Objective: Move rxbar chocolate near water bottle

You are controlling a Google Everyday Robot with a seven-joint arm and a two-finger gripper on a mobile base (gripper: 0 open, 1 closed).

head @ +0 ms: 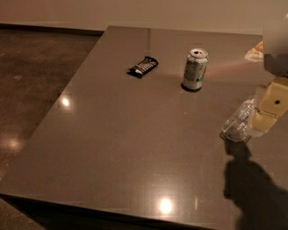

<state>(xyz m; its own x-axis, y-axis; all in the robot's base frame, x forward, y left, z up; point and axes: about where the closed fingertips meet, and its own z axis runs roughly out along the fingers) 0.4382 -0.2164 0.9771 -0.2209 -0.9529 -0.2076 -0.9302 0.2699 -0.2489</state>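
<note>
Near edge: the dark brown glossy flat surface [135, 148] is reflecting two bright round light spots [165, 205], one close to the front edge and one toward the left side. A dark shadow [252, 188] is falling across the near right corner.

Right side, mid-distance: the clear crinkled plastic water bottle [236, 125] is resting on the surface and appears to be lying on its side; its right end is hidden. The cream-coloured blocky gripper [269, 110] is hanging just beside it at the right edge of view, overlapping that hidden end. Cannot tell whether the gripper is grasping the bottle, released or clenched.

Farther back, centre-right: a green-and-white aluminium soda can [195, 69] is standing upright, well apart from the bottle.

Left of the can, slightly farther: the rxbar chocolate [143, 66], a small flat black rectangular wrapper with white lettering, is lying flat and angled, near the can but not touching it, and well apart from the water bottle.

Far right: a small pale yellowish object [254, 51], unidentifiable, is sitting at the edge of view.

Beyond: dark polished floor [40, 67] at left, pale wall [135, 11] behind.
</note>
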